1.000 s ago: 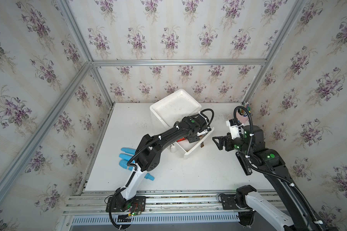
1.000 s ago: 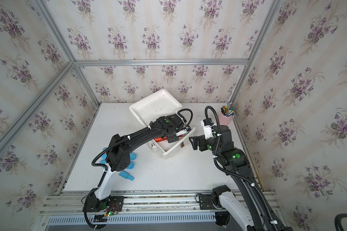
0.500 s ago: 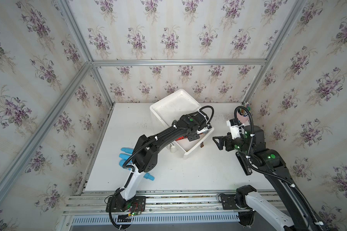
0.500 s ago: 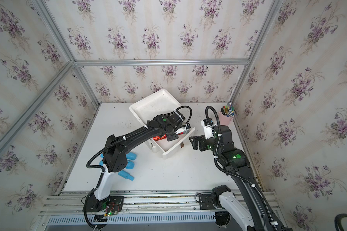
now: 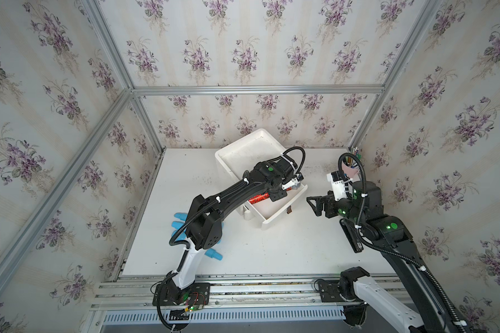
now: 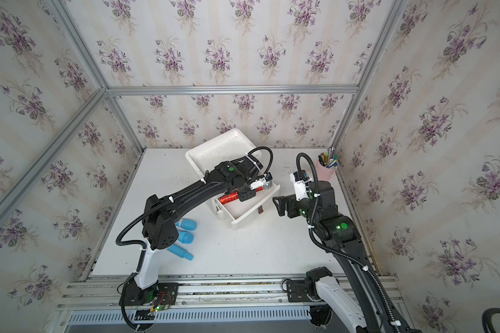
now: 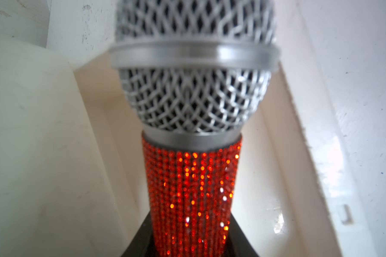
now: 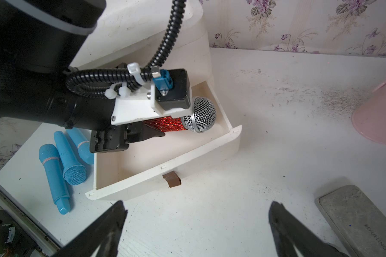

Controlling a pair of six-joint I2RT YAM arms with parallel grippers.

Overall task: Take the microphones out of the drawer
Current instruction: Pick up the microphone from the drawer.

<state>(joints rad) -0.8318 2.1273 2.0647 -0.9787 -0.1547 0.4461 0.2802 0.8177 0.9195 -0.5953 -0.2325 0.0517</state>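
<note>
Left gripper [image 5: 277,193] is closed on the microphone [image 8: 187,121], its jaws clamped across the red glitter handle just behind the silver mesh head. The left wrist view confirms this: the black fingers [image 7: 138,242] flank the handle partway along, and the head fills the upper frame. The microphone lies roughly level over the open drawer [image 8: 143,180], inside its walls, head toward the corner nearest the right arm. It appears to sit clear of the drawer floor, though contact cannot be ruled out from these views. The drawer is pulled out from the white cabinet [image 5: 248,152]; a brown pull tab [image 8: 171,179] hangs from its front panel. Right gripper [image 8: 197,207] is spread wide and holds nothing. It hovers over the table [image 5: 272,250] just in front of the drawer, apart from it. Three blue microphones [image 6: 185,236] lie on the table beside the left arm, well apart from the drawer. A pink cup [image 6: 326,173] of pens stands in the far corner on the right arm's side. A grey flat case [image 8: 354,215] lies on the table near the right gripper.
</note>
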